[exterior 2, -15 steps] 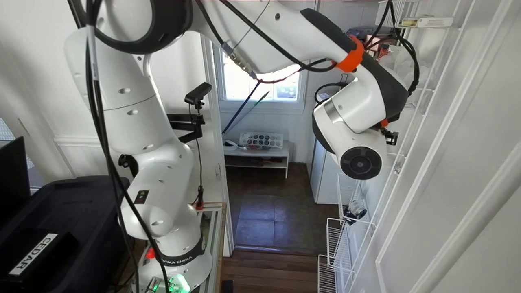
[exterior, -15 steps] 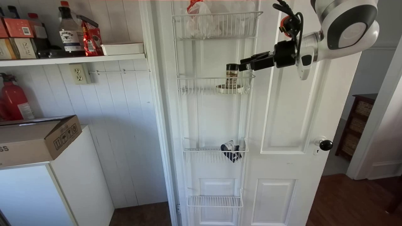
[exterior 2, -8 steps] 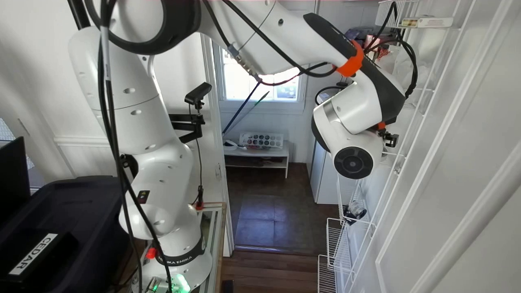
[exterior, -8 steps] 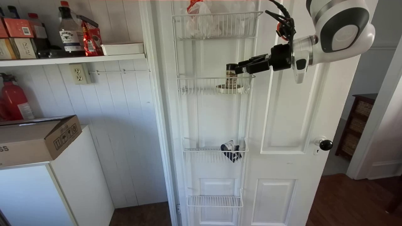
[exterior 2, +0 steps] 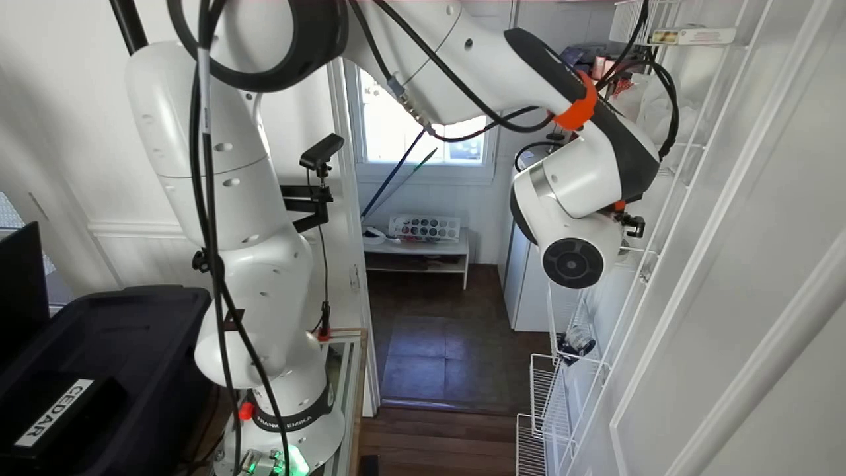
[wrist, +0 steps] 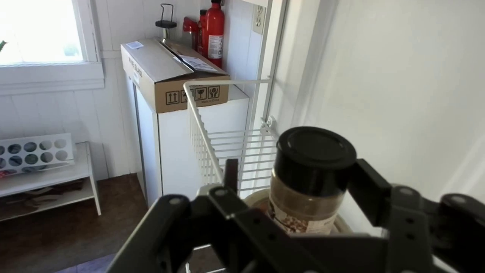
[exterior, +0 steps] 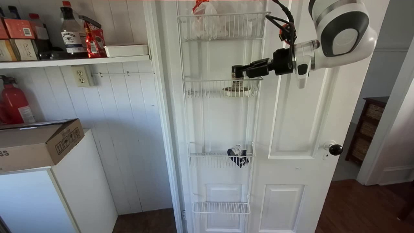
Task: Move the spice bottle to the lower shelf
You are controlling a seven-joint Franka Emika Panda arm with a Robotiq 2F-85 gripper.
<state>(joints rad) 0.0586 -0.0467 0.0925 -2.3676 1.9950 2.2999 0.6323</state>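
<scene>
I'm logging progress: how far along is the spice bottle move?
Done: the fingers flank the spice bottle. Under way: apparently the grasp; a gap shows between one finger and the bottle. Left: closing, lifting it from the higher tier, setting it on the lower shelf.

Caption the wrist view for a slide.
Wrist view: the open gripper brackets the upright, black-capped spice bottle in a white wire basket, cardboard box beyond.
</scene>
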